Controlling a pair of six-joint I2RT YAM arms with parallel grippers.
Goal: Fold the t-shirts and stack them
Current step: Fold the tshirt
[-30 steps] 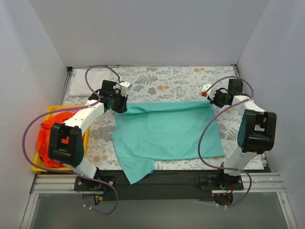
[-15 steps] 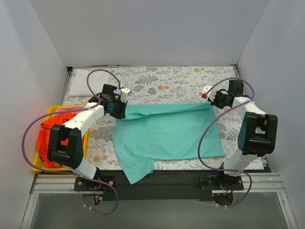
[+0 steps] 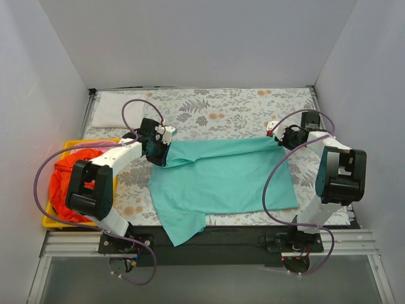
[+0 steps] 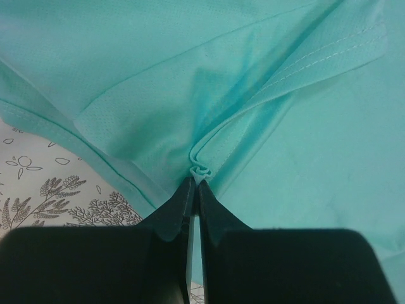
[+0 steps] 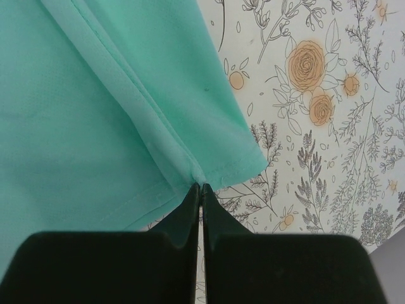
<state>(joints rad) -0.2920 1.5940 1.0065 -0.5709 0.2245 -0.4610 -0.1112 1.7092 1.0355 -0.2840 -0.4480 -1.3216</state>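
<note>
From above, the teal shirt (image 3: 221, 180) lies spread over the middle of the tablecloth (image 3: 221, 107), one sleeve past its near edge. The left gripper (image 3: 158, 152) is at the shirt's far left corner and the right gripper (image 3: 277, 134) at its far right corner. An orange shirt (image 3: 63, 180) fills the tray (image 3: 47, 221) left of the tablecloth.

In the left wrist view, the fingers (image 4: 177, 209) are pinched together on a bunched fold of teal cloth.

In the right wrist view, the fingers (image 5: 218, 212) are clamped tight on the shirt's hem above the tablecloth.

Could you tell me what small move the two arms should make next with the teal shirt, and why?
Probably draw both toward the near side together: the left claw and right claw each pinch the far edge of the teal shirt, well short of its near hem.
</note>
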